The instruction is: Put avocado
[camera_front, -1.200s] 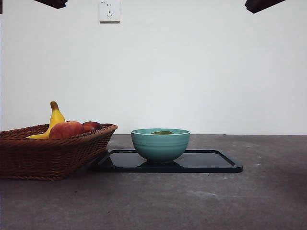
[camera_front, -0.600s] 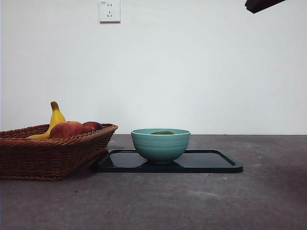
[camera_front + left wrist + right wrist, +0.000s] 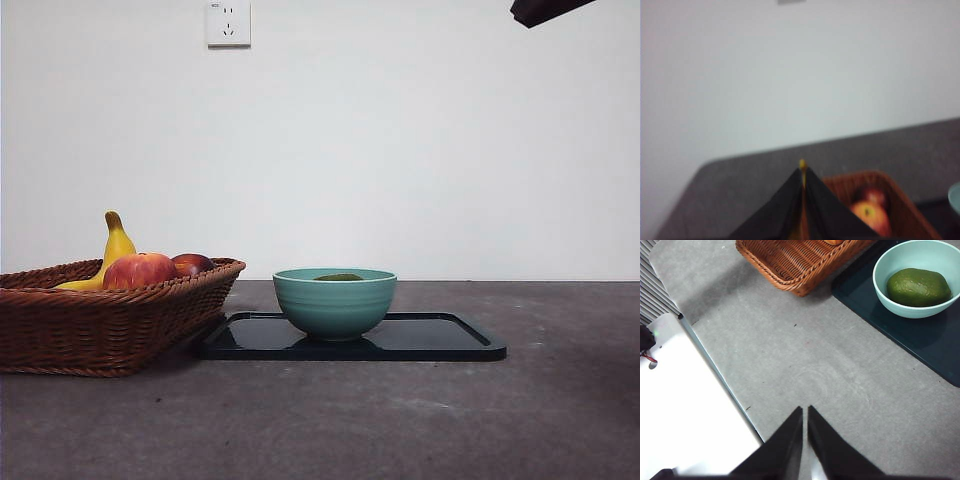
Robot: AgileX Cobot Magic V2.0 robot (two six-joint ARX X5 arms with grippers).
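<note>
A dark green avocado [image 3: 918, 287] lies in a pale teal bowl [image 3: 335, 300] with faint ribbed banding. The tray [image 3: 440, 340] beneath is glossy black. At nine o'clock, the brown woven basket [image 3: 100, 320] holds a yellow banana [image 3: 115, 250] and red-orange apple [image 3: 140, 270].

From the front, the dark green, dull-skinned avocado [image 3: 339, 277] shows only as a thin sliver above the rim of the teal ceramic bowl [image 3: 335, 301], the rest hidden behind the bowl's wall. The brown woven wicker basket [image 3: 105, 318] runs off the picture's left edge and hides the lower parts of the yellow banana [image 3: 113, 251] and the red-yellow apple [image 3: 139, 271]. The left wrist view is blurred, and there the left gripper [image 3: 803, 172] covers part of the basket.
</note>
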